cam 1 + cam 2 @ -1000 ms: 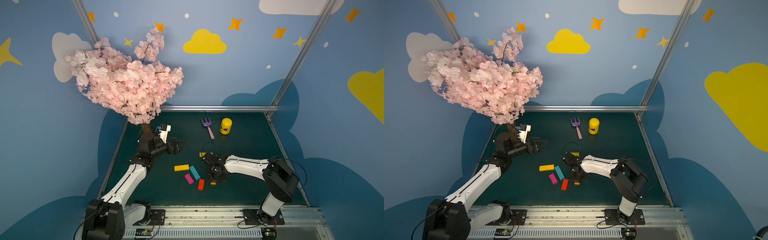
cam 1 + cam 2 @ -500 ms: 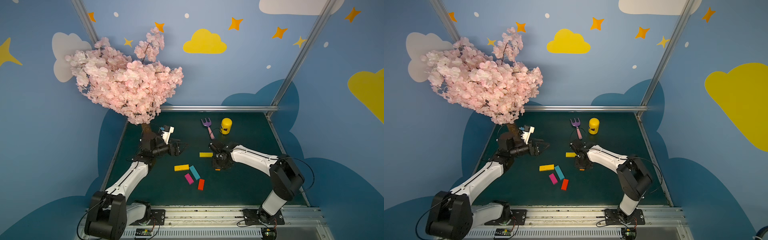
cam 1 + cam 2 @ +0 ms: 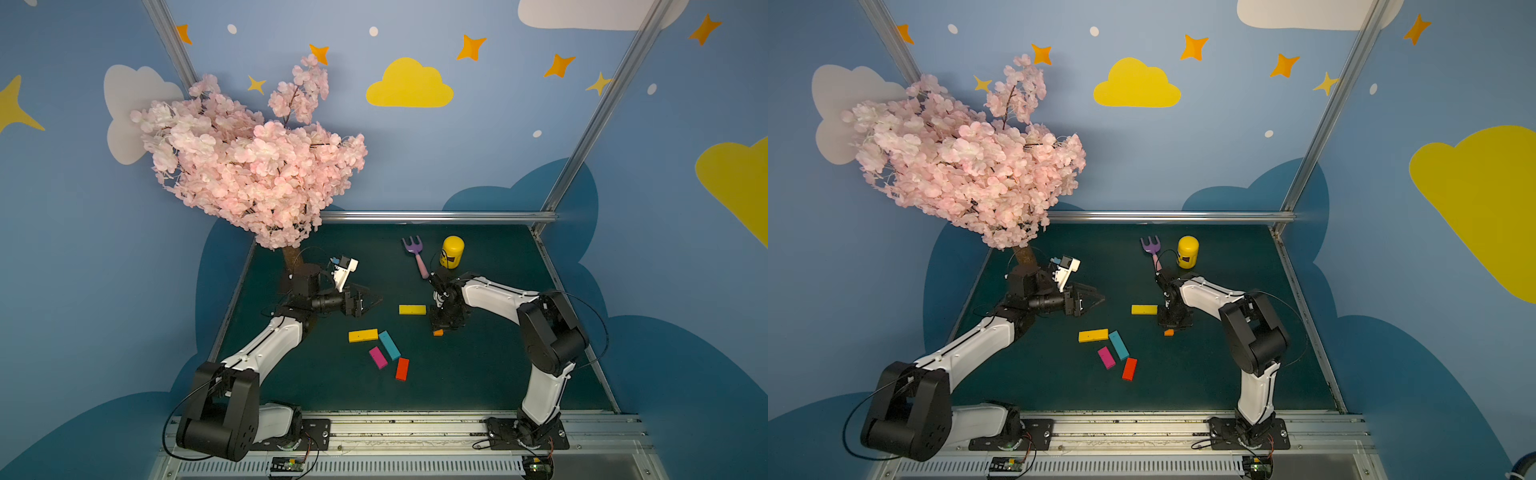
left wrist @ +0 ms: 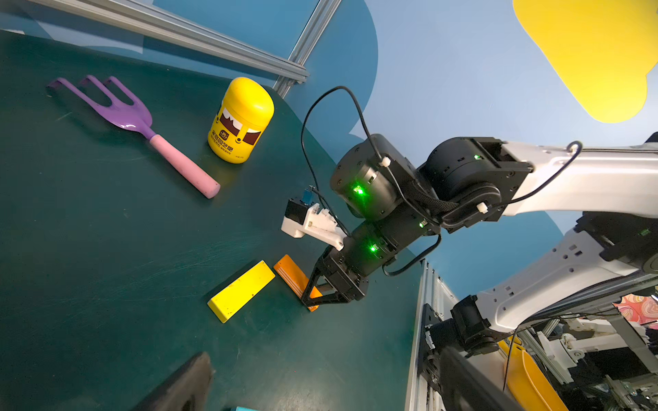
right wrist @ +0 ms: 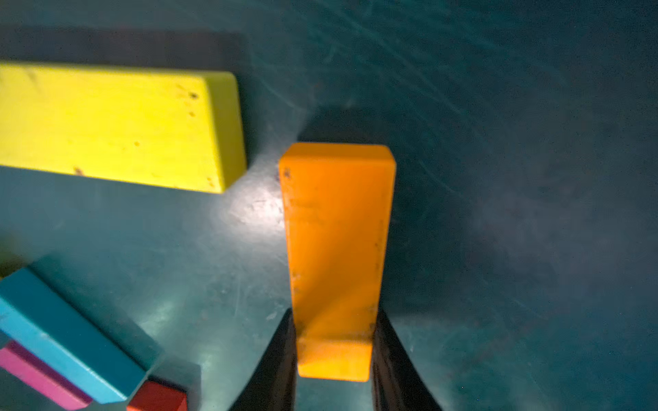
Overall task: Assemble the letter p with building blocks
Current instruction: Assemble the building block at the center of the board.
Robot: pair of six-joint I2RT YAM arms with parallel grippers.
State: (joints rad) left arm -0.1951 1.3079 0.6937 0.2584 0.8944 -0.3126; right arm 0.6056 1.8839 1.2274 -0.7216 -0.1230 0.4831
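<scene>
My right gripper (image 3: pixel 441 329) (image 5: pixel 334 315) is shut on one end of the orange block (image 3: pixel 438 332) (image 5: pixel 336 231), low over the green table (image 3: pixel 478 374). The block's far end lies just right of a yellow block (image 3: pixel 412 309) (image 5: pixel 117 124), at a right angle to it. A second yellow block (image 3: pixel 363 335), a teal block (image 3: pixel 389 345), a magenta block (image 3: pixel 377 357) and a red block (image 3: pixel 402 368) lie loose nearer the front, in no letter p shape. My left gripper (image 3: pixel 372 300) (image 3: pixel 1096 300) hovers open and empty at the left.
A purple toy rake (image 3: pixel 415 255) and a yellow canister (image 3: pixel 452 252) stand behind my right arm. A pink blossom tree (image 3: pixel 249 166) overhangs the back left corner. A metal rail (image 3: pixel 415 419) runs along the front edge.
My right gripper has carried the orange block from near the red block toward the back, to beside the far yellow block. The left gripper drifted slightly right.
</scene>
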